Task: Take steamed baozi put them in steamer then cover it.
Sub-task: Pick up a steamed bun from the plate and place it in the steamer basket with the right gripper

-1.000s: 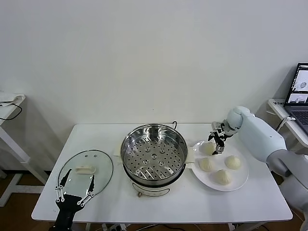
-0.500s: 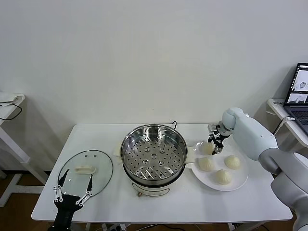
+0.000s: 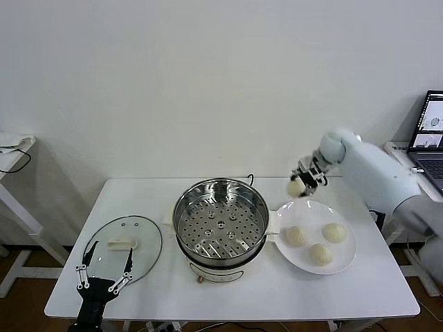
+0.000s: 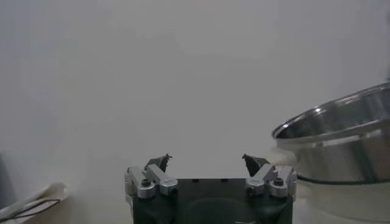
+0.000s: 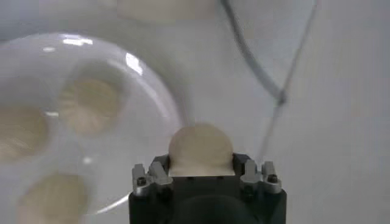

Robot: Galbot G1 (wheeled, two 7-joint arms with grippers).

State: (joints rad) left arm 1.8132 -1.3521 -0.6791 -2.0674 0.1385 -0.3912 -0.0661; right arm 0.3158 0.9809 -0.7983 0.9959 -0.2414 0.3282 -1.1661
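Right claw [image 3: 302,181] clamps a baozi [image 3: 296,187] above the plate [image 3: 346,259]; left claw [image 3: 104,270] spread near cover [image 3: 142,238].

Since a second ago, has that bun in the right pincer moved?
Yes. The bun in the right pincer has risen off the white plate, which stayed put.

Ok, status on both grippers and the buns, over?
Right gripper shut on one baozi, lifted above plate. Left gripper open, idle near cover. Three buns left on plate. Steamer empty, path unobstructed.
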